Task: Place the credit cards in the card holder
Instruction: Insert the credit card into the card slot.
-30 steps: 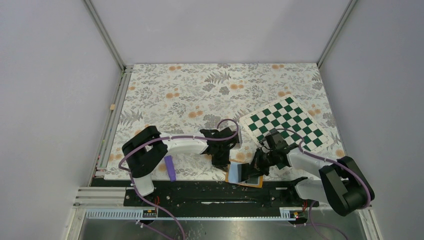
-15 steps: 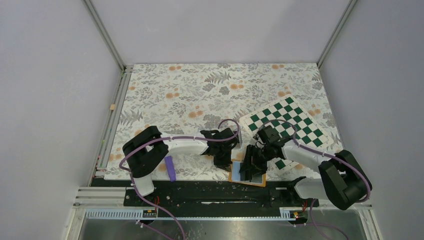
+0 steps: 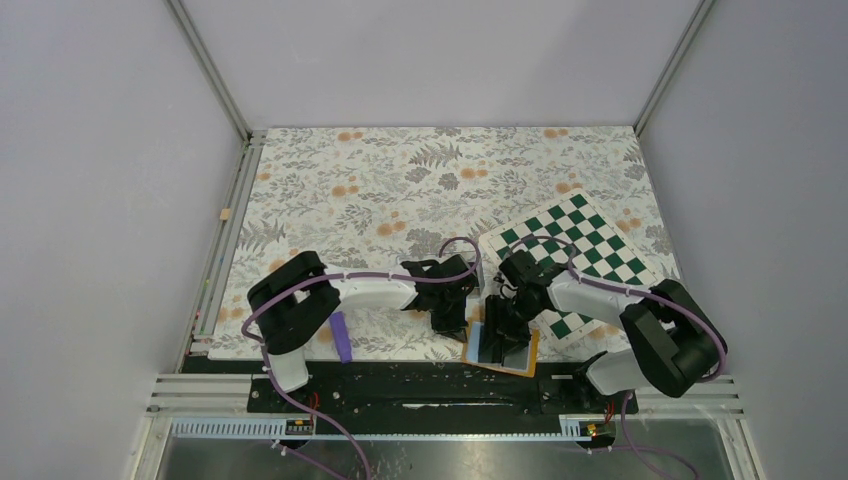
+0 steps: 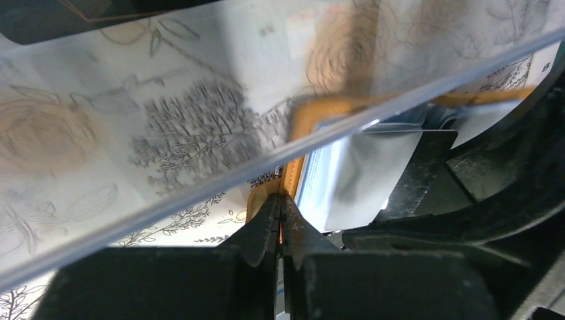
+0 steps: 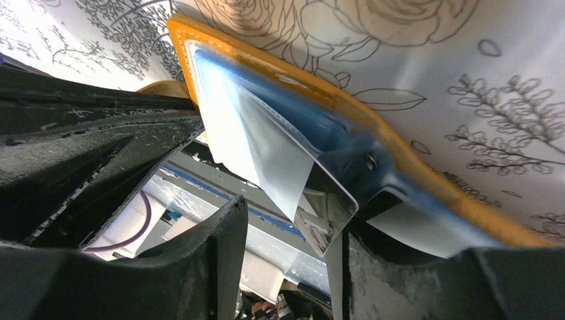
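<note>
Moved: the right arm has turned its gripper a little over the card holder, and its jaws, closed a second ago, now stand apart; the left arm has kept its place.
Worktop (image 3: 400, 180): covered in a floral print of grey leaves and orange blooms.
Purple item (image 3: 341, 335): lies at the near edge, beside the left arm's base; what it is cannot be told.
Left gripper (image 3: 449, 318): low at the near edge, jaws fully closed, nipping the orange edge of the card holder in the left wrist view (image 4: 280, 203).
Clear plastic box (image 4: 200, 100): its see-through wall slants across the left wrist view, just over the fingertips.
Card holder (image 3: 528, 350): lies open at the near edge, between the two grippers; orange rim, light blue lining (image 5: 266, 93).
Credit card (image 5: 326, 213): shiny dark grey, one end tucked into the holder's pocket, its free corner sticking out toward the camera.
Right gripper (image 3: 500, 330): directly over the holder, jaws about half open on either side of the card's free end, gripping nothing (image 5: 290, 233).
Chessboard (image 3: 590, 245): green and white, lying tilted, partly under the right arm.
</note>
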